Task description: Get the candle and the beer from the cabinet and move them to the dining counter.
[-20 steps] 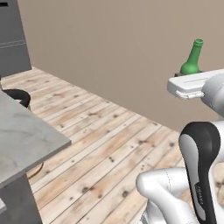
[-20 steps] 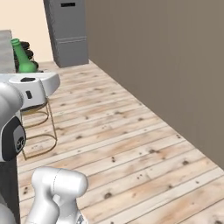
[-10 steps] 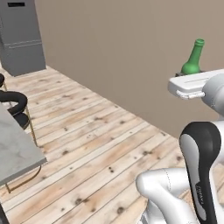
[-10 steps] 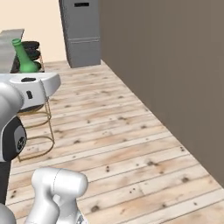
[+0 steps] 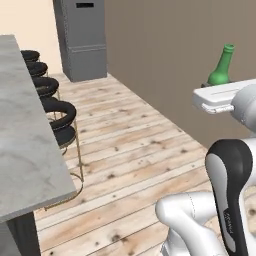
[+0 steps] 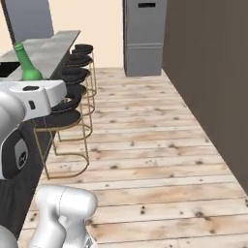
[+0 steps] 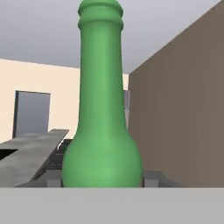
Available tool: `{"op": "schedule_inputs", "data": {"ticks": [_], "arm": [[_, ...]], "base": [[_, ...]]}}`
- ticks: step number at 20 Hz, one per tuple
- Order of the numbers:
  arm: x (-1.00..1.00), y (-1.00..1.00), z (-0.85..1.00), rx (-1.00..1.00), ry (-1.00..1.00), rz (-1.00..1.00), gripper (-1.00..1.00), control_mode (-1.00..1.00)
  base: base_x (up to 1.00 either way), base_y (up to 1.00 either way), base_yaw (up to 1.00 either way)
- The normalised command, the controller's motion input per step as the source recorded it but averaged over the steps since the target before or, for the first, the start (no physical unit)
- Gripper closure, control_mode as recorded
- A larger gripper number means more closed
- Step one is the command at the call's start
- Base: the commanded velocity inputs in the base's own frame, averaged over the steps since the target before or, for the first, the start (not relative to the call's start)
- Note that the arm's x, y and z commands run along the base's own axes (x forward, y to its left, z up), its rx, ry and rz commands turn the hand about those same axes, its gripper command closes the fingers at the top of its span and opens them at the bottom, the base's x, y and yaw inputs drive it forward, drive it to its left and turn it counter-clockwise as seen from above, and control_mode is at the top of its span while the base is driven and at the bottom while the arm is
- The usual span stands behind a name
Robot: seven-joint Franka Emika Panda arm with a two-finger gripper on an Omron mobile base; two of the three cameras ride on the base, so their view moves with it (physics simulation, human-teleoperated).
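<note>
The beer is a green glass bottle standing upright between my fingers, its neck rising high in the hand view. My gripper is shut on its body. In the left base view the beer pokes up above my white hand at the right edge. In the right base view the beer shows at the upper left. The dining counter with its pale marble top runs along the left, and the dining counter stretches away behind the bottle. The candle and the cabinet are out of view.
Several black bar stools on gold frames line the counter's side; the stools stand close to my arm. A tall grey fridge stands at the far end. A brown wall runs along the right. Wooden floor lies between.
The whole picture has shifted as the base moved: the counter and stools have come closer and the fridge has swung toward the middle. The beer stays held in my gripper.
</note>
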Motion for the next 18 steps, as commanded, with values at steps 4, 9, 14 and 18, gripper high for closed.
{"op": "schedule_inputs", "data": {"ticks": [4, 9, 14, 18], "arm": [[0.0, 0.0, 0.0, 0.0, 0.0, 0.0, 1.0, 1.0], [0.0, 0.0, 0.0, 0.0, 0.0, 0.0, 1.0, 1.0], [0.0, 0.0, 0.0, 0.0, 0.0, 0.0, 1.0, 1.0], [0.0, 0.0, 0.0, 0.0, 0.0, 0.0, 1.0, 1.0]], "base": [[0.79, -0.09, 0.52], [0.74, -0.23, 0.54], [0.38, -0.45, 0.53], [0.11, -0.63, 0.49]]}}
